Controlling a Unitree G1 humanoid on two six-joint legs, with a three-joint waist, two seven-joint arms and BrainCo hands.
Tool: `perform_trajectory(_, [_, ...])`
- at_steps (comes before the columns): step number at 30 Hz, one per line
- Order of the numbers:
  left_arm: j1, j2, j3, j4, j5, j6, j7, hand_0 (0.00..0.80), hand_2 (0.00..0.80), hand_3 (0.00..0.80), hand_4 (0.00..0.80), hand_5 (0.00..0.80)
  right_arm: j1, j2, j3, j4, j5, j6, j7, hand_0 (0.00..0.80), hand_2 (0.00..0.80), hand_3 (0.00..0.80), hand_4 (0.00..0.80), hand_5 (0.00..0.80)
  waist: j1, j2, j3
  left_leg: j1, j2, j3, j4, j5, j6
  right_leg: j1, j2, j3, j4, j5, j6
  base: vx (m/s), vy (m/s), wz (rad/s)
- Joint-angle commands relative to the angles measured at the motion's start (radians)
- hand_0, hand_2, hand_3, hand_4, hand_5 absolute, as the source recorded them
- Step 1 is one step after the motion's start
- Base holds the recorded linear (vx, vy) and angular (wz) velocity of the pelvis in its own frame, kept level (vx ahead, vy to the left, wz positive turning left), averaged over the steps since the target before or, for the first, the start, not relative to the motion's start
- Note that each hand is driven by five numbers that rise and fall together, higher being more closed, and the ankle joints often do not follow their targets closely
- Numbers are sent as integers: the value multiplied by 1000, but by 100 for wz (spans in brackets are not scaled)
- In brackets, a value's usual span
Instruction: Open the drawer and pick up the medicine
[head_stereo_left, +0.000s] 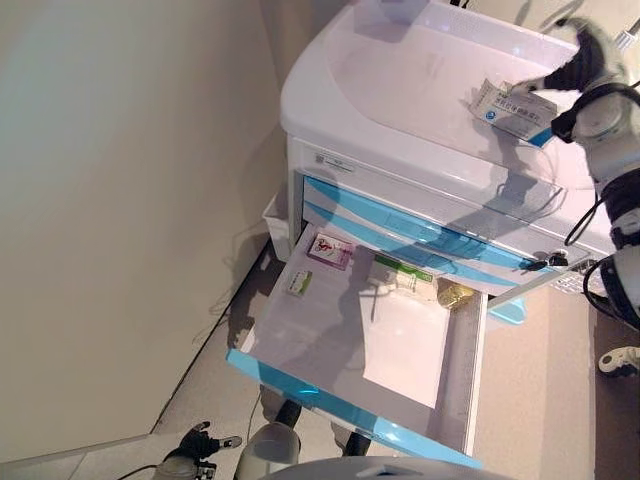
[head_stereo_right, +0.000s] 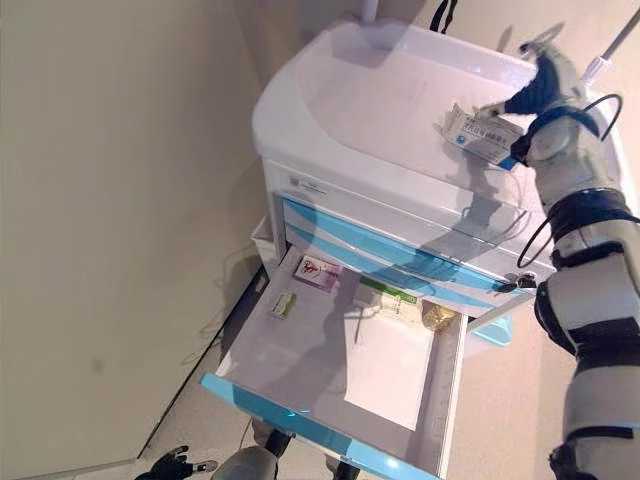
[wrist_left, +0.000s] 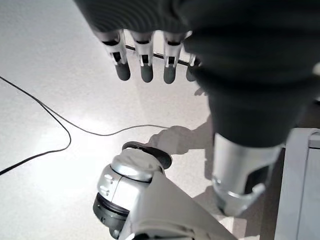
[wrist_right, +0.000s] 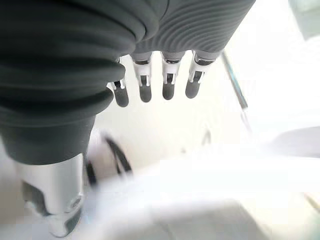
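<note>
A: Where is the medicine?

B: A white and blue medicine box (head_stereo_right: 484, 134) lies on the cart top (head_stereo_right: 380, 95), at its right side. The right hand (head_stereo_right: 535, 88) is at the box's far end, touching or very close to it.

A: Is the hand gripping it?

B: Probably not. In the right wrist view the fingers (wrist_right: 145, 91) hang straight and the thumb (wrist_right: 60, 200) stands apart, with nothing between them; the surface beyond is a pale blur, so the box itself cannot be made out there. In the head views fingertips show beyond the dark cover.

A: And the drawer?

B: The drawer (head_stereo_left: 300, 375) is pulled well out, its blue front edge partly cut off at the bottom of the view. Inside lie a purple-printed packet (head_stereo_left: 330, 250), a small green packet (head_stereo_left: 299, 283), a green-striped box (head_stereo_left: 404, 272) and something golden (head_stereo_left: 455, 294) at the back, hard to identify.

A: The left hand?

B: The left hand (head_stereo_left: 198, 441) hangs low by the floor, fingers (wrist_left: 146, 67) relaxed and straight, holding nothing.
</note>
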Motion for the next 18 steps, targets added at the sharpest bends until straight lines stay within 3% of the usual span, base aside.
perform_trajectory(1, [8, 3, 36, 47, 2, -13, 17, 0, 0, 0, 0, 0, 29, -80, -73, -55, 239, -103, -79, 0, 0, 0, 0, 0, -28, 5, -20, 8, -20, 64, -68, 35, 26, 24, -16, 14, 80, -11, 52, 18, 16, -13])
perform_trajectory(3, [13, 6, 37, 50, 2, -13, 16, 0, 0, 0, 0, 0, 51, -81, -112, -62, 302, -123, -78, 0, 0, 0, 0, 0, -31, 5, -23, 15, -18, 73, -68, 31, 27, 27, -15, 22, 79, -11, 52, 4, 11, -20])
perform_trajectory(6, [21, 1, 48, 61, 6, -9, 11, 0, 0, 0, 0, 0, 117, -77, -222, -85, 519, -181, -49, 0, 0, 0, 0, 0, -60, 18, -37, 37, -11, 109, -69, 20, 29, 32, -10, 54, 76, -10, 54, 17, 12, -31])
perform_trajectory(9, [26, 2, 52, 62, 7, -6, 8, 0, 0, 0, 0, 0, 156, -82, -254, -108, 570, -192, -36, 0, 0, 0, 0, 0, -69, 21, -43, 48, -6, 131, -69, 13, 30, 34, -7, 74, 72, -8, 53, -7, 15, -32])
perform_trajectory(10, [30, -6, 62, 61, 10, -4, 8, 0, 0, 0, 0, 0, 226, -74, -321, -173, 600, -218, -58, 0, 0, 0, 0, 0, -84, 30, -47, 57, -2, 151, -69, 8, 31, 35, -4, 95, 70, -6, 52, -2, 15, -30])
perform_trajectory(13, [34, -15, 71, 57, 17, 1, 11, 0, 0, 0, 0, 0, 331, -59, -404, -282, 579, -235, -92, 0, 0, 0, 0, 0, -97, 40, -49, 69, 1, 170, -69, 2, 32, 36, -1, 116, 68, -4, 52, -1, 17, -42])
perform_trajectory(14, [36, -32, 92, 56, 32, 5, 21, 0, 0, 0, 0, 0, 476, -26, -498, -401, 518, -254, -122, 0, 0, 0, 0, 0, -118, 53, -48, 77, 5, 189, -69, -3, 34, 35, 2, 136, 65, -1, 54, 2, 9, -27])
perform_trajectory(15, [38, -28, 89, 56, 33, 5, 21, 0, 0, 0, 0, 0, 494, -21, -511, -415, 511, -250, -126, 0, 0, 0, 0, 0, -113, 49, -50, 78, 6, 191, -69, -3, 34, 36, 3, 137, 65, -1, 54, -2, 20, -33])
perform_trajectory(16, [45, -39, 99, 47, 50, 5, 28, 0, 0, 0, 0, 0, 667, 15, -602, -539, 439, -242, -134, 0, 0, 0, 0, 0, -123, 56, -50, 85, 7, 209, -69, -9, 36, 34, 5, 156, 63, 1, 55, -10, 17, -32])
perform_trajectory(18, [49, -47, 111, 40, 58, 5, 30, 0, 0, 0, 0, 0, 756, 32, -647, -594, 389, -236, -144, 0, 0, 0, 0, 0, -132, 62, -48, 88, 8, 216, -69, -11, 38, 31, 7, 167, 64, 2, 55, -10, 11, -28])
